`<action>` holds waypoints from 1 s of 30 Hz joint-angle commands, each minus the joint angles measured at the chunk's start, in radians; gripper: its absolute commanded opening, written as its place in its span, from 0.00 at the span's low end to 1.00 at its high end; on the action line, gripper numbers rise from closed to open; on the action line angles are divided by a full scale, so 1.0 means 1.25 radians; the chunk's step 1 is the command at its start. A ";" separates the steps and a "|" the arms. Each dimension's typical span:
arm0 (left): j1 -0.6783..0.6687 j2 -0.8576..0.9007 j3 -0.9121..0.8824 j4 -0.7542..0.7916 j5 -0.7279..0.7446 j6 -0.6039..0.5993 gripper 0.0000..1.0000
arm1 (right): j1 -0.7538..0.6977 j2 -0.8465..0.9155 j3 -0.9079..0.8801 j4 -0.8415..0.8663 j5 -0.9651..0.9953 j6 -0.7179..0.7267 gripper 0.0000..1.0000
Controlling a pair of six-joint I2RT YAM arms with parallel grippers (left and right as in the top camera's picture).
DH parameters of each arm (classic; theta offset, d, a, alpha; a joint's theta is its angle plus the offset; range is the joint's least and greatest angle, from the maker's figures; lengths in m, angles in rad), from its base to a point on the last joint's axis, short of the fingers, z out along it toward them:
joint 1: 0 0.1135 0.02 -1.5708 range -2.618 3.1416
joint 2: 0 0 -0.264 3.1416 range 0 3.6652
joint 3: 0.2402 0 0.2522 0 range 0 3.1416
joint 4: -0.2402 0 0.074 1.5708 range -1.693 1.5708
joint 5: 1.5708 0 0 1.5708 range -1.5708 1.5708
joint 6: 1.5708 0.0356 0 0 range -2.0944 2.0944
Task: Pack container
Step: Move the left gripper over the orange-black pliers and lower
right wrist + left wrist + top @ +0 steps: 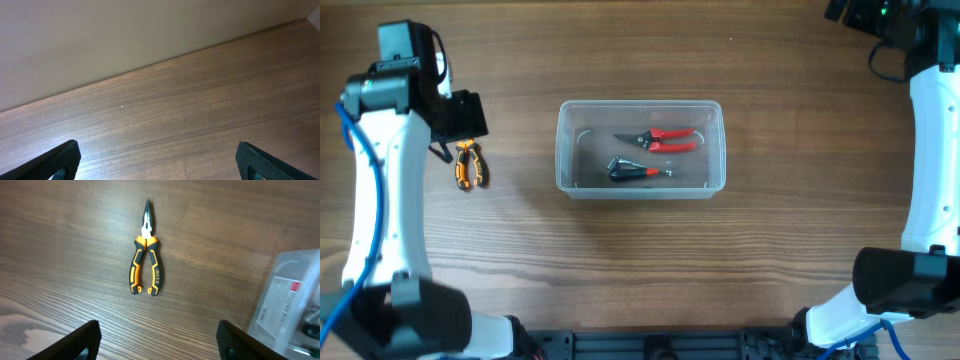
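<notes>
The overhead view shows the whole layout. The clear container (566,150) sits at the middle of the counter (640,270), long side running 9 to 3 o'clock. Inside it lie red-handled cutters (665,140) toward 12 o'clock and a dark tool (632,171) with a small red part toward 6 o'clock. Orange-and-black pliers (470,166) lie on the wood at 9 o'clock from the container, apart from it. A bare strip of counter lies between them, and the head of the left arm (380,150) hangs just over their 12 o'clock end.

The left wrist view best shows how the pliers lie: flat, handles together, nose pointing to 12 o'clock. The left fingers (80,342) stand wide apart at the lower corners of this view. They hold nothing and are clear of the pliers, with open wood on every side of the tool. A corner of the container shows at 4 o'clock, blurred.

The right wrist view shows what the others do not: the counter's far edge meeting a pale wall (125,35). The right fingers (60,160) are spread wide and empty over bare wood. Overhead, the right arm (935,150) runs along the 3 o'clock side, well apart from the container, its head at the 1 o'clock corner. Bare counter surrounds the container on all four sides.
</notes>
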 commanded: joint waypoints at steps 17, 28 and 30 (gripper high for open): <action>0.012 0.341 -0.008 0.148 0.081 -0.145 0.65 | 0.002 0.003 -0.001 0.002 0.011 0.015 1.00; 0.137 0.342 -0.011 0.150 0.124 -0.166 0.55 | 0.002 0.003 -0.001 0.002 0.011 0.015 1.00; 0.155 0.342 -0.019 0.150 0.145 -0.166 0.54 | 0.002 0.003 -0.001 0.002 0.011 0.015 1.00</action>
